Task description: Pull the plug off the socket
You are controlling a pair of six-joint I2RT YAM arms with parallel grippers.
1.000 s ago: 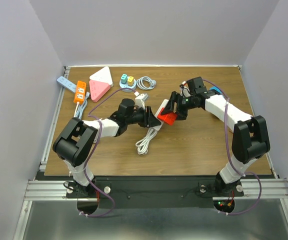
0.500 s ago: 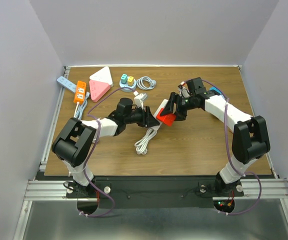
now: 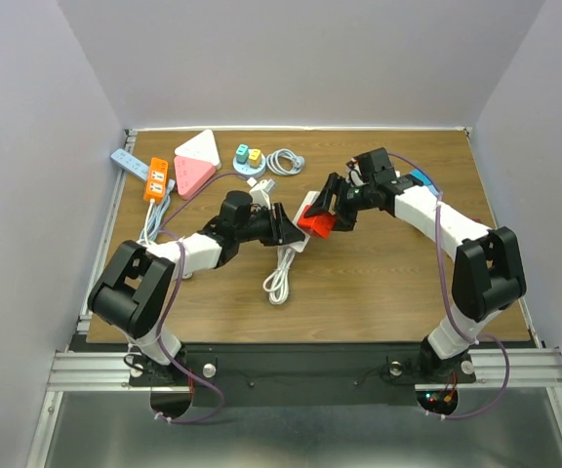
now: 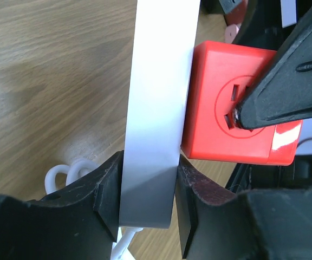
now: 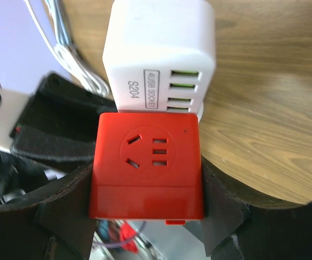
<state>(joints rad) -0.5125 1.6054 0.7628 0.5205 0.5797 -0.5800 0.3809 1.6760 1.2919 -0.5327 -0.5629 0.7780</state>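
A red cube plug [image 3: 313, 222] sits flush against the face of a white USB socket block [image 3: 305, 206] above the table's middle. My left gripper [image 3: 288, 230] is shut on the white socket block [image 4: 156, 108], with its fingers [image 4: 108, 189] on both flat sides. My right gripper [image 3: 326, 216] is shut on the red plug [image 5: 148, 162], clamping its two sides. In the right wrist view the white block [image 5: 158, 49] shows a row of USB ports just beyond the plug. In the left wrist view the red plug [image 4: 237, 103] is partly hidden by a right finger [image 4: 291, 81].
The socket's white cable lies coiled [image 3: 281, 278] on the wood below the grippers. At the back left are an orange power strip [image 3: 155, 178], a blue strip [image 3: 130, 163], two triangular sockets [image 3: 195, 175], a round socket with coloured cubes [image 3: 249, 161] and a cable coil [image 3: 284, 161].
Both grippers, with the socket block and red plug still joined, have shifted left and slightly toward the back. The left arm's elbow has swung out to the left.
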